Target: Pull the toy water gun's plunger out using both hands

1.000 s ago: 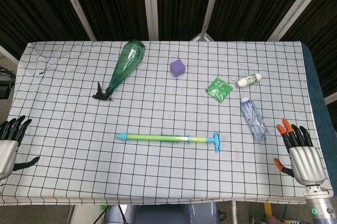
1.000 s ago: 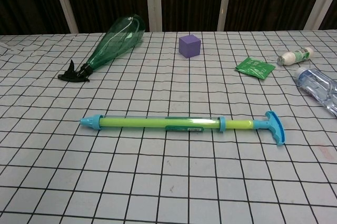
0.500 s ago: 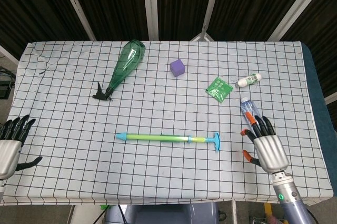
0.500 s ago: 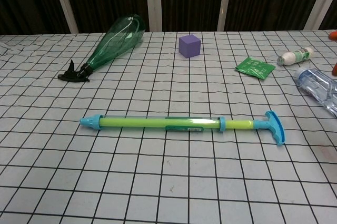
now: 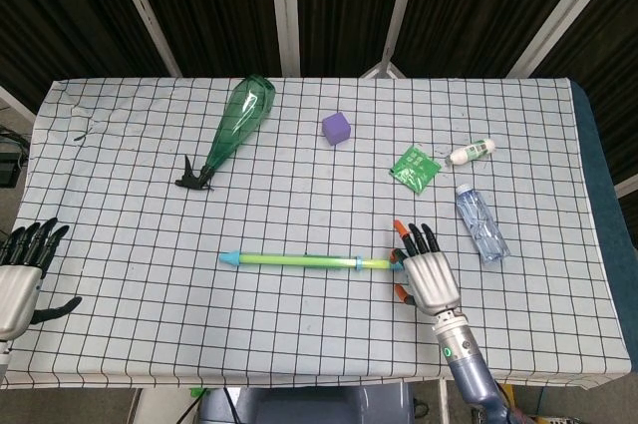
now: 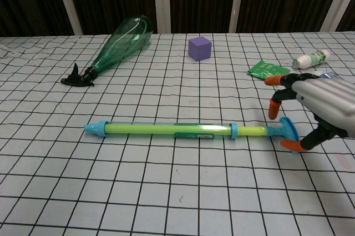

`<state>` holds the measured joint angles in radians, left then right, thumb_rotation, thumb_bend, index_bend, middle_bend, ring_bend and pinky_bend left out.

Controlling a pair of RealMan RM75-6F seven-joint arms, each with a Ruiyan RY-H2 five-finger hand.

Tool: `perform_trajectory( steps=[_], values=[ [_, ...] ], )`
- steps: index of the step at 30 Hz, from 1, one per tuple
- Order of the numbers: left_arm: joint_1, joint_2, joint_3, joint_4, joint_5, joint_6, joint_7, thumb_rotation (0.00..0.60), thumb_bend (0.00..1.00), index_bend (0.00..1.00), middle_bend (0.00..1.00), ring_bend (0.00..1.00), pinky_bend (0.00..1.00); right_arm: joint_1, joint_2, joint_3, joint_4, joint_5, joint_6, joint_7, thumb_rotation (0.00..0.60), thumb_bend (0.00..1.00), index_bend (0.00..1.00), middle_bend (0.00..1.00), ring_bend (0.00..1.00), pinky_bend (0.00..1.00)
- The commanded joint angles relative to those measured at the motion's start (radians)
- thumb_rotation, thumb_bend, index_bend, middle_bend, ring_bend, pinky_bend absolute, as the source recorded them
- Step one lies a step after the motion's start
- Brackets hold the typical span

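Observation:
The toy water gun (image 5: 299, 261) (image 6: 166, 129) lies flat across the middle of the table, with a yellow-green barrel, a blue nozzle at the left and a blue T-handle (image 6: 288, 130) on the plunger at the right. My right hand (image 5: 427, 274) (image 6: 319, 105) hovers over that handle with fingers spread, the thumb just past the handle's near end; in the head view it hides the handle. Nothing is held. My left hand (image 5: 20, 276) is open at the table's left edge, far from the toy.
A green bottle with a black sprayer (image 5: 231, 130) lies at the back left. A purple cube (image 5: 337, 128) sits at the back centre. A green packet (image 5: 415, 167), a small white bottle (image 5: 472, 152) and a clear water bottle (image 5: 480, 222) lie at the right.
My right hand has swept leftward from the table's right edge, past the clear bottle, to the plunger handle. The left hand has barely moved. The water gun has stayed put.

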<state>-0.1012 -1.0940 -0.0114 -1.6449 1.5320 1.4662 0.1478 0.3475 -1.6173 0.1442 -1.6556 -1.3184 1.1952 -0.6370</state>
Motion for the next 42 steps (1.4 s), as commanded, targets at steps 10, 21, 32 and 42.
perform_trajectory(
  steps=[10,21,32,42],
  values=[
    [-0.002,-0.001,0.001,0.000,0.004,-0.001,-0.007,0.600,0.04,0.00,0.00,0.00,0.00,0.045,-0.068,0.035,0.070,0.087,-0.017,-0.044,0.600,0.29,0.48,0.12,0.00,0.00],
    [-0.004,-0.001,0.002,-0.003,0.001,-0.008,-0.008,0.600,0.04,0.00,0.00,0.00,0.00,0.061,-0.084,0.036,0.097,0.132,-0.021,-0.055,0.600,0.33,0.48,0.12,0.00,0.00],
    [-0.002,-0.002,0.002,-0.004,0.001,-0.003,-0.003,0.600,0.04,0.00,0.00,0.00,0.00,0.077,-0.099,0.026,0.128,0.159,-0.025,-0.050,0.600,0.38,0.50,0.12,0.00,0.00],
    [-0.002,-0.003,0.002,-0.003,0.003,-0.003,-0.002,0.600,0.04,0.00,0.00,0.00,0.00,0.086,-0.098,0.019,0.118,0.159,-0.007,-0.053,0.600,0.43,0.62,0.13,0.00,0.00]
  ],
)
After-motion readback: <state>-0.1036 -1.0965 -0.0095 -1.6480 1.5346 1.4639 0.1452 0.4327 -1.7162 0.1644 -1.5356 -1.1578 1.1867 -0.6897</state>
